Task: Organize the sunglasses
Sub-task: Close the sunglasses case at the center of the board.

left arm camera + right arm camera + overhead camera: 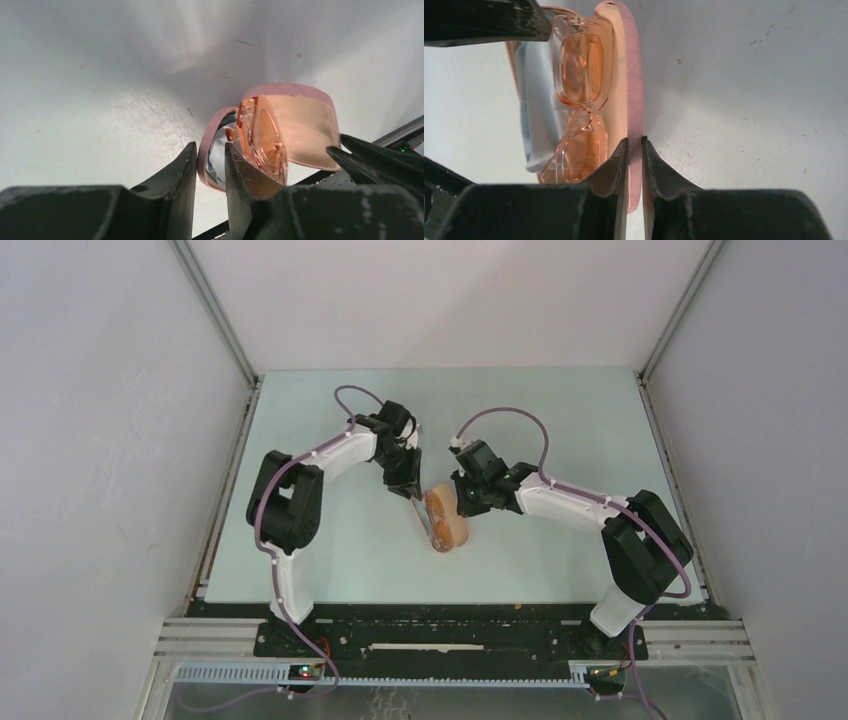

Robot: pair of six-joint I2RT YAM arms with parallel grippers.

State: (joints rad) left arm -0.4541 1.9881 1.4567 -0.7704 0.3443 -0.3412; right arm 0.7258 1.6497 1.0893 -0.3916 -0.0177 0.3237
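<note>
The right gripper point(634, 141) is pinching one thin wall of the pink case point(635, 75). Its jaws are pressing together on that wall with no gap showing. The left gripper point(210, 146) is sitting over the other wall, with one finger outside and one inside. Its jaws are standing a little apart (wider than the wall, so they do not look like they are squeezing).

The sunglasses point(581, 100) are lying inside the open case, leaning on the half that the right gripper is holding. A blue cloth point(536, 110) is tucked in beside them, on the left gripper's side. From the right jaws, the sunglasses are lying just to one side and stretching straight ahead, one lens after the other, the same way the case is running. From the left jaws, they are sitting just past the inside finger.

Both arms are meeting at the case in the middle of the table point(360, 560), so neither one is far away. It looks like the two halves are going to be folded shut with the sunglasses between them. The left gripper's inside finger may need to get out of the way for that.
</note>
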